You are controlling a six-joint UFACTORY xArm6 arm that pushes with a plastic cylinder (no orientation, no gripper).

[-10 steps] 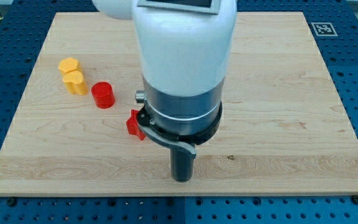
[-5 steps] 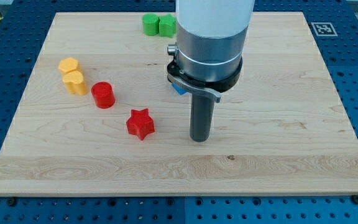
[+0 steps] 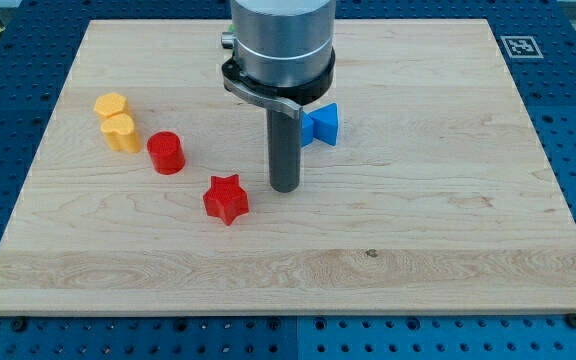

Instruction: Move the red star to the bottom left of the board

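Observation:
The red star lies on the wooden board, left of centre and toward the view's bottom. My tip rests on the board just to the right of the star and slightly above it, a small gap apart. The arm's body hides the board's top centre.
A red cylinder stands up-left of the star. Two yellow blocks sit touching each other further left. A blue block lies right of the rod, partly hidden by it. A marker tag is at the board's top right corner.
My tip has moved up and to the left, from the star's lower right to close beside its right side. The green blocks at the top are now hidden behind the arm. The star has not moved.

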